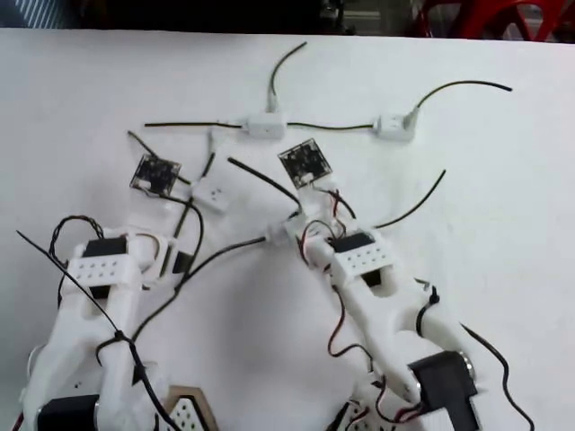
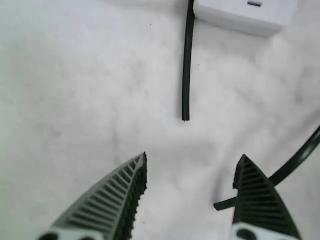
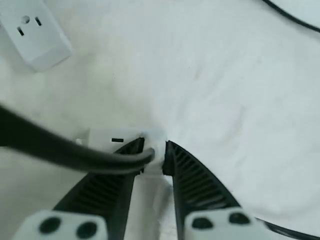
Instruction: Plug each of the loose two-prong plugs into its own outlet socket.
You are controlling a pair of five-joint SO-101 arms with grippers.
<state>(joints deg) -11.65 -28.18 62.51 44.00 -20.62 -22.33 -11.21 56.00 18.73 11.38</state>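
Observation:
My right gripper [image 3: 155, 145] is shut on a white two-prong plug [image 3: 111, 136] whose thick black cable [image 3: 60, 150] trails away over the table. A white outlet socket [image 3: 35, 32] lies face up a short way beyond it. From above, the right gripper [image 1: 292, 230] holds the plug just right of this outlet [image 1: 213, 193]. My left gripper [image 2: 193, 158] stands open over bare table, nothing between its ribbed fingers [image 2: 125, 200]. The same outlet's edge [image 2: 245, 12] lies ahead of it, with a thin black wire end [image 2: 186, 75] between. In the high view the left gripper [image 1: 176, 260] sits below the outlet.
Two white plug-and-outlet blocks [image 1: 265, 126] [image 1: 393, 126] with black wires lie at the back. Two small dark circuit boards [image 1: 155, 173] [image 1: 305, 162] are mounted on my arms, above the grippers. A black cable [image 1: 207, 265] curves between the arms. The right side of the white table [image 1: 503, 233] is open.

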